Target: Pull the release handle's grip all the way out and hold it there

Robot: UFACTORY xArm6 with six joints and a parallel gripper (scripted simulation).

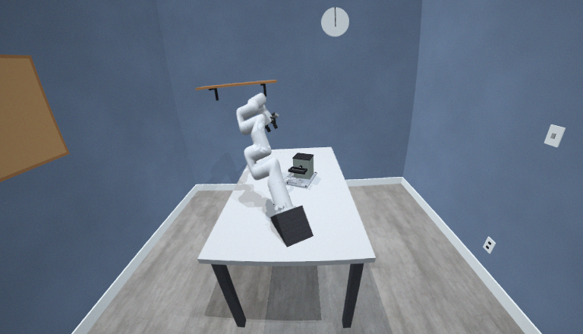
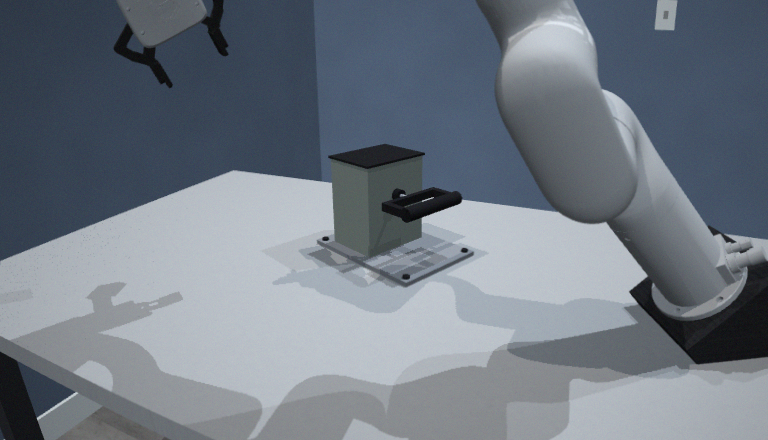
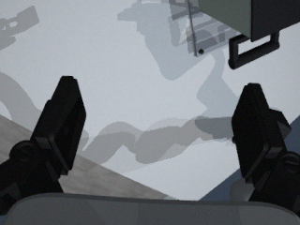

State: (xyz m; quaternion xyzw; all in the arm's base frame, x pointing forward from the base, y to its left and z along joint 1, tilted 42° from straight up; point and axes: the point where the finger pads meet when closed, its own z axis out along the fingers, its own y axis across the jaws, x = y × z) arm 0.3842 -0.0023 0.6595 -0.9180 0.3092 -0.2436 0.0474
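Observation:
The release handle's housing is a grey-green box with a black lid, standing on a grey base plate. The black grip sticks out level from the housing's front, its bar on the side toward the arm's base. My gripper is wide open and empty. It hangs high in the air, well away from the grip and higher than the housing. In the wrist view the grip shows at the upper right, beyond the right finger.
The white table carries the housing and the arm's black base block. The arm's links rise from the base, to the left of the housing in the top view. A wooden shelf is on the back wall.

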